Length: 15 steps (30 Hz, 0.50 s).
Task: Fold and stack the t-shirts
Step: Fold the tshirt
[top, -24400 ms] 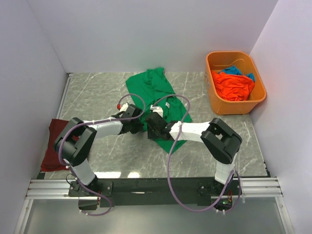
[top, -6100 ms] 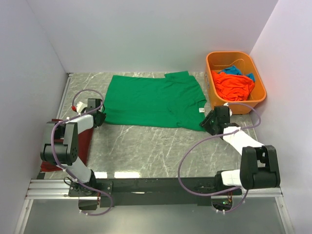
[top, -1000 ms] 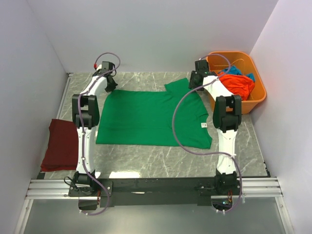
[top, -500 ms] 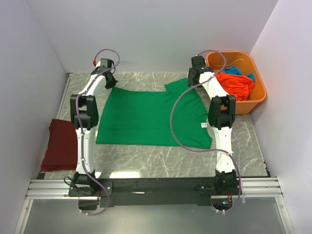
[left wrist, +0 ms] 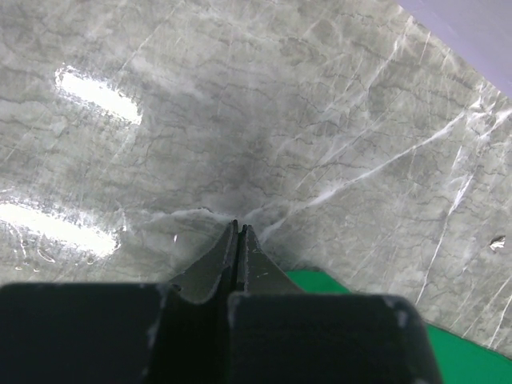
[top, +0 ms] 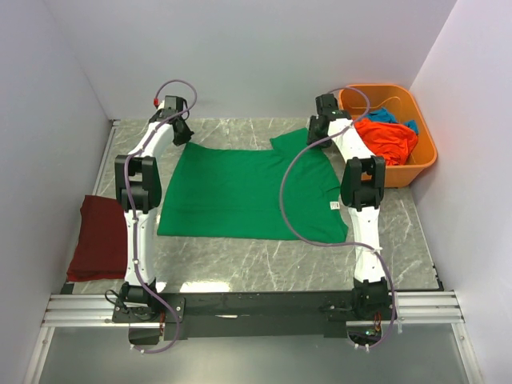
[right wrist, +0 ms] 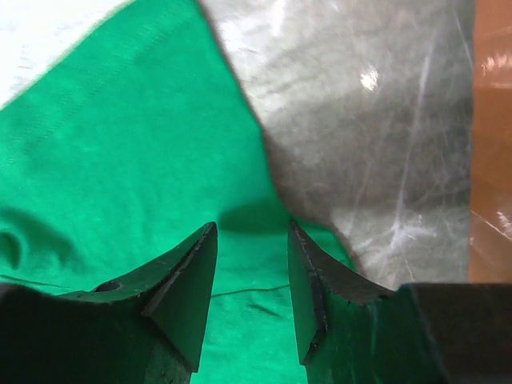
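Both arms are at full stretch here, reaching up along either side of the green t-shirt (top: pixel 248 192), which lies spread flat on the marble table (top: pixel 240 264). The left arm (top: pixel 132 184) runs up the shirt's left edge, and the left gripper (top: pixel 178 128) hangs just past the shirt's far left corner. From the left wrist, its fingers (left wrist: pixel 228 248) are pressed tight together with nothing between them, the tips over bare marble and a sliver of green just behind.

Over on the other side, the right arm (top: pixel 364 184) lines up with the shirt's right edge, and the right gripper (top: pixel 320 126) sits over the far right sleeve. From the right wrist, that pincer is parted to a modest gap, holding nothing, tips poised above the green cloth right at its edge.

The count: two arms and four shirts. One green in the middle. One maroon t-shirt (top: pixel 100 236) lies well left of the green one, apart from it. One orange t-shirt (top: pixel 384 140) and one blue t-shirt (top: pixel 384 114) are heaped in the single orange tub (top: pixel 424 156) just right of the green shirt's far corner.
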Available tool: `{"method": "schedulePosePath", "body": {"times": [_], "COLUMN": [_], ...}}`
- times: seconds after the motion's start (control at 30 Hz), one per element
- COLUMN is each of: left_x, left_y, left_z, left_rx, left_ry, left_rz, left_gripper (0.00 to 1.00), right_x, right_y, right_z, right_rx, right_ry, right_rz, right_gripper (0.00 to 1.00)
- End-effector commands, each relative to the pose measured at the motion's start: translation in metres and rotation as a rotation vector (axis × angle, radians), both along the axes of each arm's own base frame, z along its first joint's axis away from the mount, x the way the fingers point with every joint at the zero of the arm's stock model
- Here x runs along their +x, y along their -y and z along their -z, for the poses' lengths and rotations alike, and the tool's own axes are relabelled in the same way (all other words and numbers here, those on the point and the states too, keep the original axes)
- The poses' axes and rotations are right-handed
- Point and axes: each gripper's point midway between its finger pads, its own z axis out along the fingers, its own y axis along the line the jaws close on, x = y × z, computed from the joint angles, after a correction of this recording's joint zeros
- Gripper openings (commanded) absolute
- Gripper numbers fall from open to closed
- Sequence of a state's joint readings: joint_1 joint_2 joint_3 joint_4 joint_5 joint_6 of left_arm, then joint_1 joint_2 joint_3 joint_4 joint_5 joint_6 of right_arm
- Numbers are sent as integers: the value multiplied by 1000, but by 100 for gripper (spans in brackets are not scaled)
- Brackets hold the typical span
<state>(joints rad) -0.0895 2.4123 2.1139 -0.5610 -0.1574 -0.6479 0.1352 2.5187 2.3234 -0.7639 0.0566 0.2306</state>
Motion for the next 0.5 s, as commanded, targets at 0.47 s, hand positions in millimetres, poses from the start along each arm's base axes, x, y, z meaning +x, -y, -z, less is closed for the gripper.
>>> {"method": "schedulePosePath", "body": {"times": [0.47], "left_x": [4], "left_y": [6], "left_z": [-39], "left_rx": [-31], "left_ry": [90], "left_rz": [8], "left_gripper": [0], "right_x": [-8], "right_y": [14], "right_z": [6], "right_rx": [16], "right_ry": [-56], "right_rz": [82], "right_gripper": [47]}}
